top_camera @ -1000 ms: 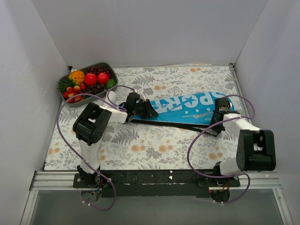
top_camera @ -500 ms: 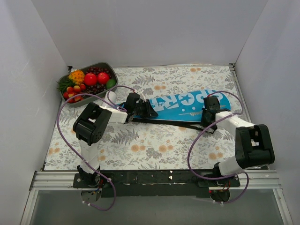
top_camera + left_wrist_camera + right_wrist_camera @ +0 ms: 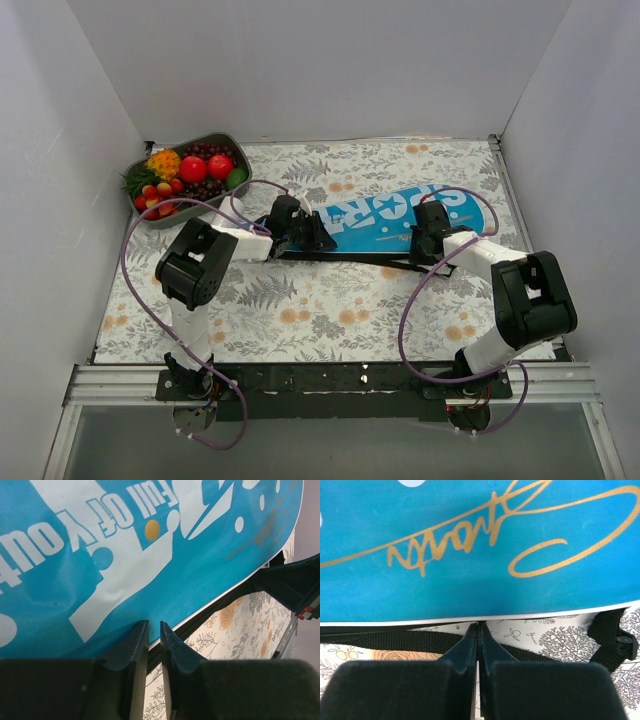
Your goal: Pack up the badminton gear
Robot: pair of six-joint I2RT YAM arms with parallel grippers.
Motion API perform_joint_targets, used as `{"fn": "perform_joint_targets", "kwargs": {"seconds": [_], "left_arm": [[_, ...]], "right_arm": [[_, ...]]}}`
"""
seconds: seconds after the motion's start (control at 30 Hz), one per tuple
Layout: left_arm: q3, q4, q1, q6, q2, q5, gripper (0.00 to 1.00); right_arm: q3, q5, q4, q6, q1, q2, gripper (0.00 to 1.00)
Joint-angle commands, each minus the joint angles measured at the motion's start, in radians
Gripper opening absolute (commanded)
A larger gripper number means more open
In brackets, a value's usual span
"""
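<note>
The blue "SPORT" bag (image 3: 385, 210) lies flat across the middle of the mat, its narrow end to the left. Its black strap (image 3: 400, 265) trails along its near side. My left gripper (image 3: 310, 235) is shut on the bag's near edge at the narrow end; in the left wrist view the bag (image 3: 125, 555) fills the upper left and middle and the left gripper (image 3: 154, 625) pinches its zip edge. My right gripper (image 3: 425, 232) is shut at the wide end's near edge. In the right wrist view the right gripper (image 3: 478, 626) meets the bag's (image 3: 470, 530) white piping above the strap (image 3: 380, 640). No rackets or tube show.
A grey tray (image 3: 222, 137) of colourful fruit stands at the back left corner. White walls close in the left, back and right. The flowered mat (image 3: 330, 310) covers the table between the bag and the arm bases.
My right gripper has slid left along the bag's near edge, from the wide end toward the middle. The bag's wide end has swung a little left and away. The left gripper has held still.
</note>
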State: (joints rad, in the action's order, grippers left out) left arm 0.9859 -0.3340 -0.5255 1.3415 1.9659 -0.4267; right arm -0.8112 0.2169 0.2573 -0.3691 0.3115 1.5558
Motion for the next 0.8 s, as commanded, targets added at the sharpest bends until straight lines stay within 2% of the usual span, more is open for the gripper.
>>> {"fn": "perform_joint_targets", "kwargs": {"seconds": [0.0, 0.03, 0.1, 0.13, 0.23, 0.27, 0.33, 0.47, 0.57, 0.77], "left_arm": [[0.098, 0.121, 0.001, -0.073, -0.110, 0.017, 0.20], [0.115, 0.162, 0.001, -0.087, -0.122, 0.017, 0.28], [0.193, 0.219, -0.001, -0.157, -0.142, 0.016, 0.39], [0.226, 0.298, 0.001, -0.192, -0.141, 0.014, 0.48], [0.364, 0.468, 0.001, -0.353, -0.124, 0.072, 0.59], [0.384, 0.492, 0.001, -0.398, -0.121, 0.086, 0.65], [0.427, 0.530, 0.001, -0.508, -0.111, 0.114, 0.70], [0.497, 0.595, 0.001, -0.672, -0.049, 0.089, 0.74], [0.487, 0.590, -0.001, -0.770, -0.012, 0.046, 0.75], [0.488, 0.587, -0.004, -0.875, 0.077, -0.009, 0.75]], "right_arm": [[0.018, -0.103, -0.007, -0.033, 0.040, 0.043, 0.01], [0.006, -0.109, -0.012, -0.036, 0.061, 0.055, 0.01], [-0.011, -0.102, -0.007, -0.040, 0.084, 0.072, 0.01], [-0.016, -0.103, -0.007, -0.040, 0.095, 0.082, 0.01], [-0.006, -0.131, -0.027, -0.044, 0.097, 0.076, 0.01], [0.003, -0.139, -0.038, -0.042, 0.097, 0.073, 0.01], [0.009, -0.154, -0.046, -0.041, 0.097, 0.066, 0.01], [0.018, -0.177, -0.061, -0.030, 0.098, 0.061, 0.01], [0.027, -0.197, -0.067, -0.019, 0.100, 0.050, 0.01], [0.061, -0.240, -0.082, -0.005, 0.100, -0.002, 0.01]]}}
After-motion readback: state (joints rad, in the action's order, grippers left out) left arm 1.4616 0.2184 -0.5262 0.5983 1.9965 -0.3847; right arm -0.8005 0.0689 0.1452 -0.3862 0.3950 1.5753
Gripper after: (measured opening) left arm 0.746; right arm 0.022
